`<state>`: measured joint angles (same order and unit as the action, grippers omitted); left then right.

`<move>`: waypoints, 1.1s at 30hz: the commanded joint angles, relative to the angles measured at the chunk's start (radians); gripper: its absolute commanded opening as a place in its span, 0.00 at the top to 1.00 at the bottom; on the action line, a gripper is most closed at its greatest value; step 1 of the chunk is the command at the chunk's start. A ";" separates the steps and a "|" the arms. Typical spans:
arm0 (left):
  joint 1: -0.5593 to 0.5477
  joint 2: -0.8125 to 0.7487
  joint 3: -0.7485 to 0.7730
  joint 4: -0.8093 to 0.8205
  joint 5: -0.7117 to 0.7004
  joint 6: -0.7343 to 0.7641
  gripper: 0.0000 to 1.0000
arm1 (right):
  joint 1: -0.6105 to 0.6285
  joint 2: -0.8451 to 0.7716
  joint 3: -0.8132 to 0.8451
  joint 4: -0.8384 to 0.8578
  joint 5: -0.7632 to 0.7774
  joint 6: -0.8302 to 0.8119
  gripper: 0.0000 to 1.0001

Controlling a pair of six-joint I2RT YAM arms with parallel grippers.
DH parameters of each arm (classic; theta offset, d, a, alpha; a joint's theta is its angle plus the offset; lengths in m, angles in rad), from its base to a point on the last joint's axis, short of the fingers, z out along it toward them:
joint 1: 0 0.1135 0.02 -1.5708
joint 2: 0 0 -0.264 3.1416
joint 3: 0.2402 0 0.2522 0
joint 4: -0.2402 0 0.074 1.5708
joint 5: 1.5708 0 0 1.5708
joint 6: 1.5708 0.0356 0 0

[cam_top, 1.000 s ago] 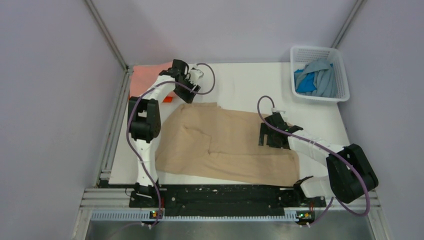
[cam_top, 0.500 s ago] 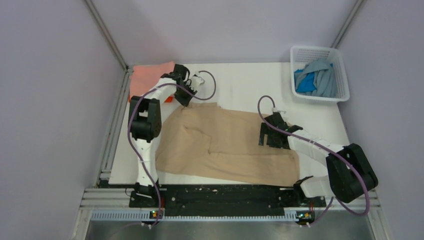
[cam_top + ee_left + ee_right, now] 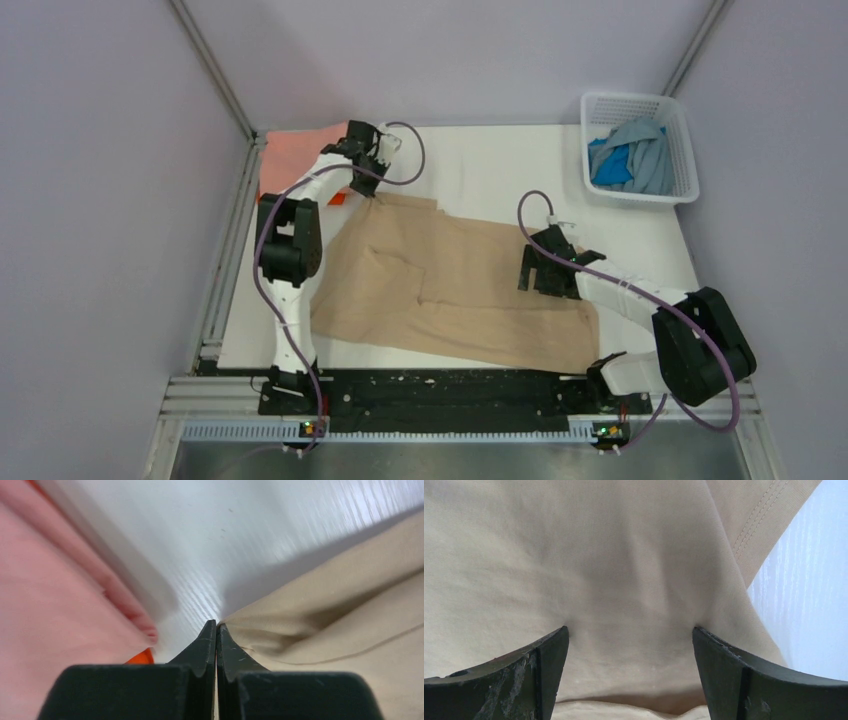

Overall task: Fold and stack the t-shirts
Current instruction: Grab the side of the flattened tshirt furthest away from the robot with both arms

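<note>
The tan t-shirt (image 3: pixel 450 280) lies spread flat over the middle of the white surface (image 3: pixel 480 160), from near the left arm across to the right arm. Its near hem runs close to the near edge of the surface, and its far edge slants from the far left down toward the right.

The far left corner is pulled to a point. There the left fingers (image 3: pixel 377 196) are closed tight together, and in the left wrist view the edge of the tan cloth meets their tips and rises a little off the surface, with a shadow under it.

The right fingers (image 3: pixel 527 270) stand wide open with both tips pressed down on the right part of the shirt. Cloth lies flat between them and they grip nothing. In the right wrist view a stitched hem (image 3: pixel 754 525) curves just beside them, with bare surface beyond it.

Just left of the pinched corner lies the salmon pink t-shirt (image 3: pixel 300 150) in the far left corner of the surface. A bit of the orange t-shirt (image 3: pixel 337 198) shows at its near edge. A narrow strip of bare surface separates them from the tan cloth.

The far middle of the surface is bare. In the far right corner stands a white lattice basket (image 3: pixel 687 150), well apart from the tan shirt, holding a blue t-shirt (image 3: pixel 610 168) and a light blue-grey t-shirt (image 3: pixel 652 150).
</note>
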<state>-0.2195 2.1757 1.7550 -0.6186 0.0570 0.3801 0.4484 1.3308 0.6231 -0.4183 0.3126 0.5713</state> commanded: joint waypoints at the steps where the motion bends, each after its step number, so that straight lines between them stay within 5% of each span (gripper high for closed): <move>1: -0.006 -0.081 0.074 0.139 -0.178 -0.195 1.00 | -0.010 -0.009 0.011 -0.077 0.087 0.041 0.09; 6: -0.004 -0.076 0.072 0.153 -0.332 -0.213 1.00 | -0.010 -0.038 -0.009 -0.085 0.083 0.066 0.09; 10: -0.006 -0.113 0.033 0.144 -0.493 -0.405 1.00 | -0.009 -0.027 -0.005 -0.079 0.084 0.082 0.09; 14: -0.021 -0.240 -0.158 0.271 -0.522 -0.530 1.00 | -0.008 0.010 0.009 -0.086 0.085 0.083 0.09; 17: -0.024 -0.210 -0.086 0.107 -0.536 -0.628 0.98 | -0.009 0.026 0.020 -0.091 0.084 0.082 0.09; 21: -0.028 -0.164 -0.024 0.062 -0.537 -0.652 0.31 | -0.009 0.026 0.038 -0.090 0.090 0.061 0.09; 23: -0.036 -0.151 0.024 0.054 -0.495 -0.624 0.09 | -0.009 0.016 0.050 -0.088 0.095 0.042 0.09; 25: -0.053 -0.150 0.047 0.081 -0.406 -0.562 0.01 | -0.010 0.005 0.057 -0.075 0.098 0.025 0.09; 29: -0.098 -0.135 0.056 0.215 -0.246 -0.484 0.01 | -0.009 -0.010 0.067 -0.048 0.084 0.002 0.08; 33: -0.121 -0.039 0.190 0.170 0.088 -0.498 0.01 | -0.009 -0.012 0.067 -0.034 0.075 -0.003 0.08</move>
<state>-0.3096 2.0487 1.8149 -0.4858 -0.1963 -0.1375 0.4480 1.3373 0.6498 -0.4713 0.3679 0.5945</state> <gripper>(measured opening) 0.990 0.916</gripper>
